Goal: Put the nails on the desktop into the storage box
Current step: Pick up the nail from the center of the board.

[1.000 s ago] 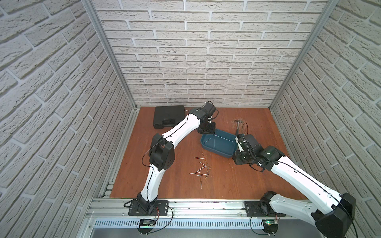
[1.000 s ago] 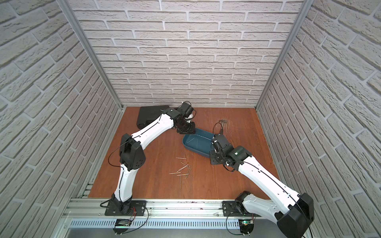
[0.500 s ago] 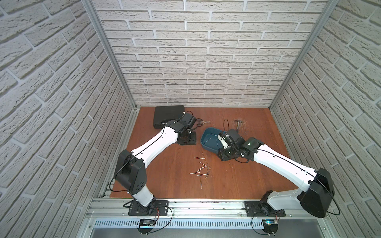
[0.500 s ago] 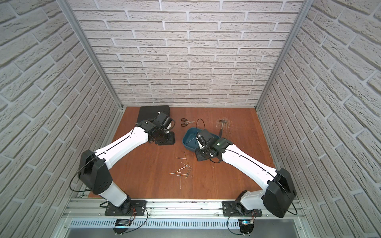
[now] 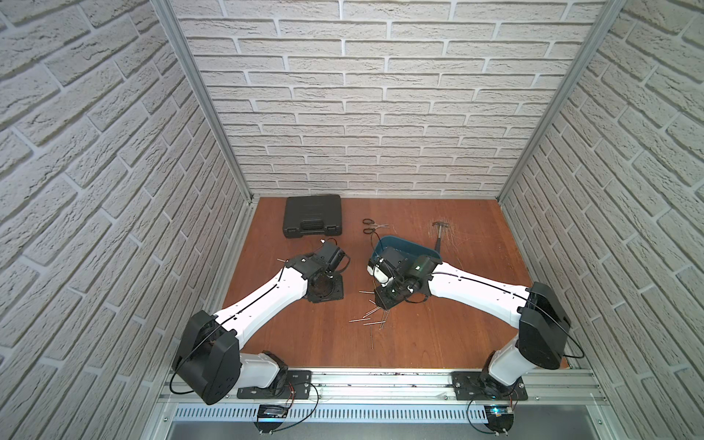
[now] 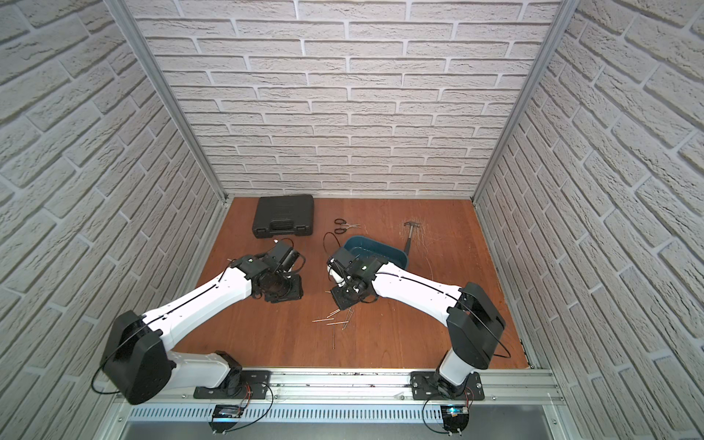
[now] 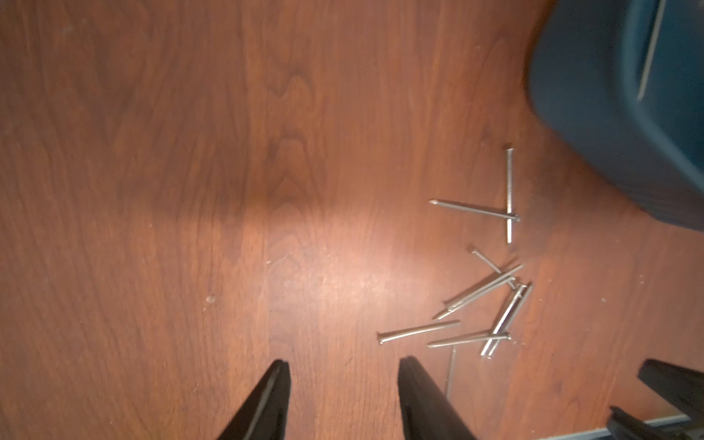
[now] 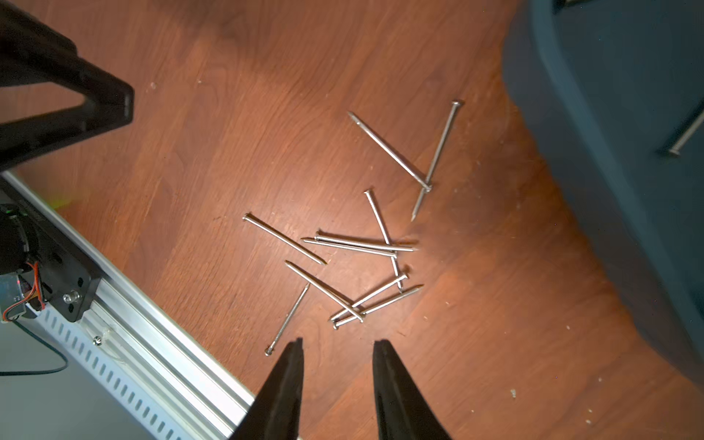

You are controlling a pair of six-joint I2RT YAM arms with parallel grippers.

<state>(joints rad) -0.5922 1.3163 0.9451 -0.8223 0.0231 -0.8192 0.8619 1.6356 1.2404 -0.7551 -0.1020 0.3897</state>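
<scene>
In both top views the nails (image 5: pixel 370 319) lie in a loose heap on the desktop (image 5: pixel 304 343), towards its near side. The storage box (image 5: pixel 413 248) sits just beyond them on the far side, probably set close so each carry is short. The right gripper (image 5: pixel 385 301) hangs at the heap's far edge, while the left gripper (image 5: pixel 324 291) waits well to the left, likely to keep clear. The black case (image 5: pixel 312 221), scissors (image 5: pixel 371 226) and hammer (image 5: pixel 440 238) sit towards the far wall, out of the work. From the left wrist, that claw's jaws stand spread over bare desktop, gripping nothing, with the heap off to one side. From the right wrist, the jaws are moderately parted and empty, just short of the crossed nails and touching none; two nails already lie in the box, so I judge a pick comes next
</scene>
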